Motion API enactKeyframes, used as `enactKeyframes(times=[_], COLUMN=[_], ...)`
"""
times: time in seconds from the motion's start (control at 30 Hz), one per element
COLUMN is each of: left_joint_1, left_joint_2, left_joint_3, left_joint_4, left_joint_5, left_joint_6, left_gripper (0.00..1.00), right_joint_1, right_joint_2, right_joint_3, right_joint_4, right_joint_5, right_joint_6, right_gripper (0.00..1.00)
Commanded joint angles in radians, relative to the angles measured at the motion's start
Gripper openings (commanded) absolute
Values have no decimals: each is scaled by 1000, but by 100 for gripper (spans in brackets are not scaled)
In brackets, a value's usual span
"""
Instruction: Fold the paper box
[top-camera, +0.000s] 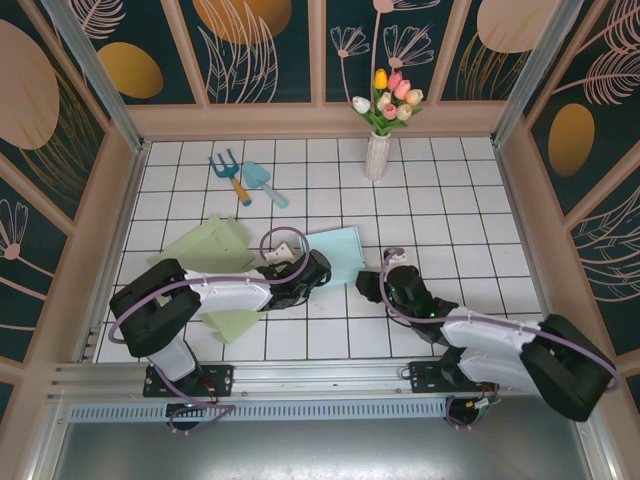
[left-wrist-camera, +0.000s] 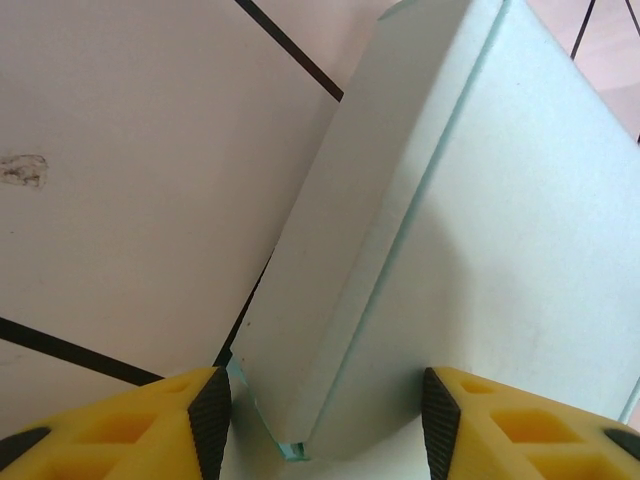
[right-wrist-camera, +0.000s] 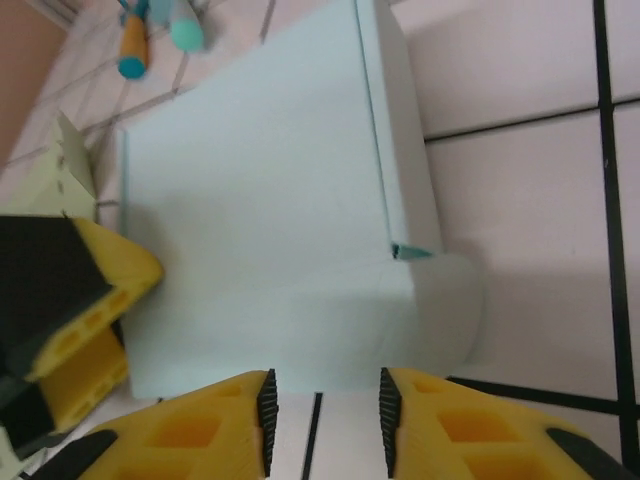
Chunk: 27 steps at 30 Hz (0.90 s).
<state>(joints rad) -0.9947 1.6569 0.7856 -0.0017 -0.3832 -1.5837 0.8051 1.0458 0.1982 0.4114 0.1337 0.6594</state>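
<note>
Left wrist: paper box (left-wrist-camera: 480, 250) corner sits between left gripper (left-wrist-camera: 322, 412) fingers.

From above, the light is bright and even. The white floor (top-camera: 470, 200) glows softly with no hard glare, and the arms throw only small, pale shadows. The metal posts (top-camera: 92, 70) at the sides look tilted, because the picture stretches near its edges. In the left wrist view the box (left-wrist-camera: 500, 250) is well lit, with a dark shadow tucked under its edge. The yellow fingers (left-wrist-camera: 110, 430) look soft and fuzzy. In the right wrist view the garden tools (right-wrist-camera: 160, 30) at the top are blurry. A grey shadow lies on the floor beside the box.
</note>
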Motion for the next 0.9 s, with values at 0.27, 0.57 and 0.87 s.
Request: enactKeyframes(times=[0.27,0.57,0.87], left_joint_1=[3,2,2], left_joint_2=[51,83,66], left_joint_3=[-22,15,40], left_joint_4=[-170,-180,-205], left_joint_5=[23,34,23], left_joint_6=[7,21,31], left_gripper=[54,54,54], right_joint_1=[-52,-53,-52], right_joint_2=[35,200,181], right_joint_3=[35,90,127], right_joint_4=[-70,51,-17], right_joint_5=[8,-114,-154], right_joint_6=[-95,-139,-126], right_gripper=[49,49,42])
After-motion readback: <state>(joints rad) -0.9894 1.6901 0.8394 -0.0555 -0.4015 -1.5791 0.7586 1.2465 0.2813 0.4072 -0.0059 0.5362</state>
